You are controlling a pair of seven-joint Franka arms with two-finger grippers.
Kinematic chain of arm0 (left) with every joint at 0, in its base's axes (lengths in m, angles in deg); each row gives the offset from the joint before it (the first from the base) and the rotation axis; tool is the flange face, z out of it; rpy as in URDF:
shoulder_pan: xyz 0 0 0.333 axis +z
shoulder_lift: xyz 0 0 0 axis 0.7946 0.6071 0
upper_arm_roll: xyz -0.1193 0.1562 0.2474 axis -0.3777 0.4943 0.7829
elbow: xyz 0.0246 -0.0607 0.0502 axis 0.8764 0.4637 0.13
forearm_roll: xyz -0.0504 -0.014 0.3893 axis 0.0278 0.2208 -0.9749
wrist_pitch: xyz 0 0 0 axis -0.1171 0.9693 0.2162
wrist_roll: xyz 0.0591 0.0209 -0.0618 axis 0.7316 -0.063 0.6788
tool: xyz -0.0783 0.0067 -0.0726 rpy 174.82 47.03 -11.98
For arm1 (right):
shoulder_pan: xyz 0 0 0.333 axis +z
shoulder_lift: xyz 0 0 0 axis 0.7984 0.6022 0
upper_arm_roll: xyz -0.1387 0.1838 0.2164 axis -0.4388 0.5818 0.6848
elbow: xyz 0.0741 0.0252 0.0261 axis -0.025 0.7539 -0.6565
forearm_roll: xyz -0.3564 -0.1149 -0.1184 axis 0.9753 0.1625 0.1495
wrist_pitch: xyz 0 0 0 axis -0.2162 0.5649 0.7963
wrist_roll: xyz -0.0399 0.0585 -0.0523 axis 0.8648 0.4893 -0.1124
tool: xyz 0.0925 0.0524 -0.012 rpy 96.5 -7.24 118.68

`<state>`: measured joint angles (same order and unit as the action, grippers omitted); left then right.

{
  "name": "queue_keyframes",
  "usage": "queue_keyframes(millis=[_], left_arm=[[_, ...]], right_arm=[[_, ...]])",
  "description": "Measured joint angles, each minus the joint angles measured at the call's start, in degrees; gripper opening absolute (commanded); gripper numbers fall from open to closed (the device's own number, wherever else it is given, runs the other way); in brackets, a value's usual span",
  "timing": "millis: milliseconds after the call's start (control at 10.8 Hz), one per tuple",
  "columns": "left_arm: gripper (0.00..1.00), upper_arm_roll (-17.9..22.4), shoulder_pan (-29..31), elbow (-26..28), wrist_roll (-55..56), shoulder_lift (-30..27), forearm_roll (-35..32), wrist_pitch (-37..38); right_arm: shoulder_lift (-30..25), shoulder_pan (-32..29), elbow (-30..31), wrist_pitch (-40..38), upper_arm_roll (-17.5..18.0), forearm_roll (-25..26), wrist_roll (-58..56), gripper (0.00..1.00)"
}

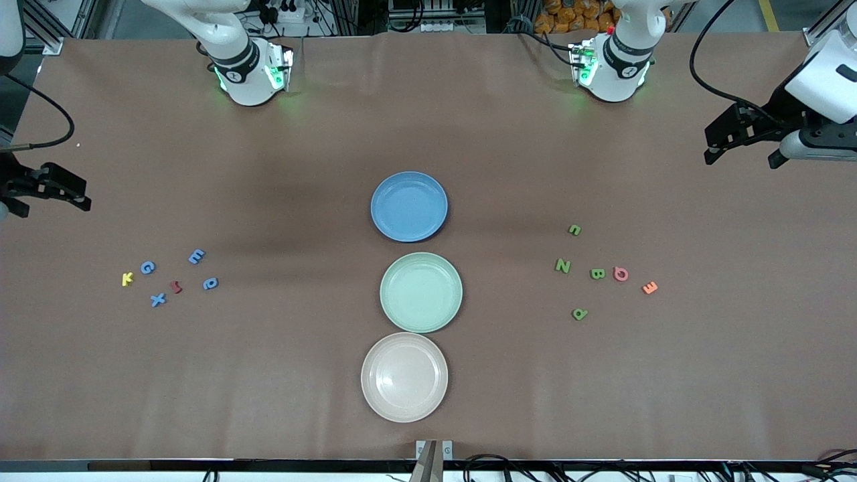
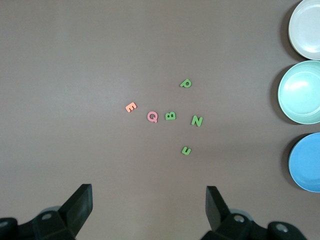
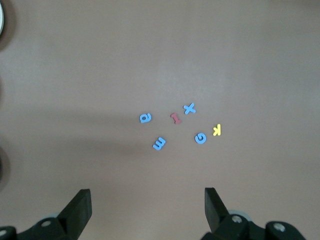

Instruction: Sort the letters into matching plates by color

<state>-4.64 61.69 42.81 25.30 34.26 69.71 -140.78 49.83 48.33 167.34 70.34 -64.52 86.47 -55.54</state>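
Three plates line the table's middle: blue [image 1: 409, 206], mint green [image 1: 421, 292] nearer the front camera, beige-pink [image 1: 404, 377] nearest. Toward the right arm's end lie blue letters [image 1: 196, 256] [image 3: 159, 143] with a yellow letter [image 1: 127, 278] and a dark red letter [image 1: 176, 286]. Green letters [image 1: 562, 266] [image 2: 197, 120], a pink letter [image 1: 620, 274] and an orange letter [image 1: 649, 288] lie toward the left arm's end. My left gripper [image 1: 742, 158] [image 2: 149, 200] hangs open and empty over bare table at its end. The right gripper [image 1: 53, 209] [image 3: 147, 202] hangs likewise, open and empty.
Brown cloth covers the whole table [image 1: 281, 375]. Both arm bases [image 1: 248, 70] stand along the edge farthest from the front camera. A small mount [image 1: 434, 450] sits at the nearest edge.
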Motion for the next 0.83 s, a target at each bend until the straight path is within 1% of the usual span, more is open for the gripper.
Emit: queue_keyframes(millis=[555, 832], left_arm=[[1.00, -0.04, -0.11, 0.23, 0.00, 0.11, 0.00, 0.00], [1.00, -0.21, -0.18, 1.14, 2.09, 1.98, 0.00, 0.05]], right_arm=[[0.29, -0.06, 0.00, -1.22, -0.05, 0.00, 0.00, 1.00], [0.79, -0.04, 0.16, -1.45, -0.04, -0.02, 0.00, 1.00]])
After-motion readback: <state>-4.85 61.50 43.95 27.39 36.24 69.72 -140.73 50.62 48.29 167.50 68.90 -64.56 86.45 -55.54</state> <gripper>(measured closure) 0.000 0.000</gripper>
